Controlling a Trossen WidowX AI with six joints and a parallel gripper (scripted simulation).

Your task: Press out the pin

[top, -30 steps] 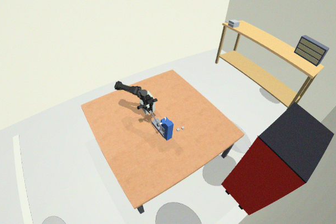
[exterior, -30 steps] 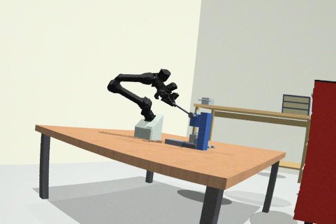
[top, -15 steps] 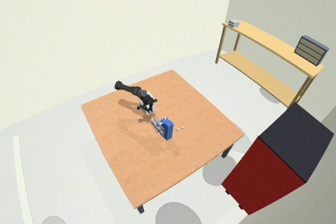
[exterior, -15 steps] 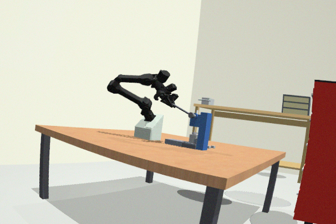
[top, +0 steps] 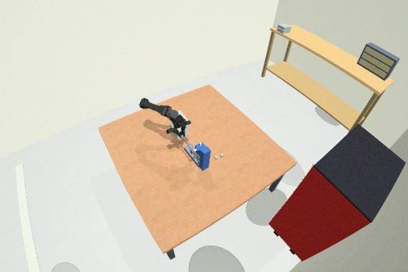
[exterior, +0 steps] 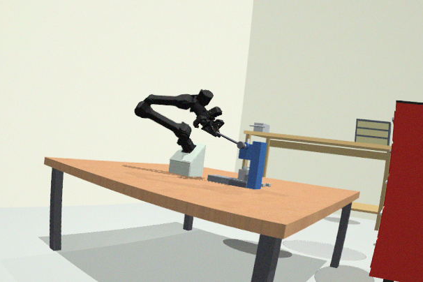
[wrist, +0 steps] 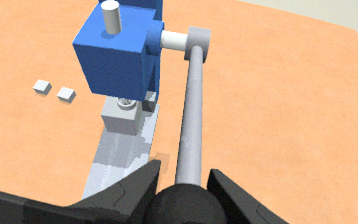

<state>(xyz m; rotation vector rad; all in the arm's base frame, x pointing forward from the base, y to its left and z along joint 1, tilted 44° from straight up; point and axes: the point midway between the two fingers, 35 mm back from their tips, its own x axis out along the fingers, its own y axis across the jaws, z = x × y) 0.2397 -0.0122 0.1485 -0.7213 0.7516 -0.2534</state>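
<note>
The gripper point(top: 182, 136) point(exterior: 217, 134) point(wrist: 185, 186) is clamping the end of the lever point(top: 188, 141) point(exterior: 229, 138) point(wrist: 192, 117), its black fingers pressing on either side of the knob. From there the lever is running forward to its hub beside the blue press point(top: 205, 158) point(exterior: 259, 164) point(wrist: 112, 55), the long axis sloping upward from hub to grip in the exterior view. Beyond and below, the grey block point(exterior: 243, 174) point(wrist: 121, 117) is sitting upright on the press bed point(top: 190, 151) point(exterior: 227, 180) point(wrist: 117, 155), under the press head. The coming stroke is probably needing an arc about that hub, not a straight pull.
</note>
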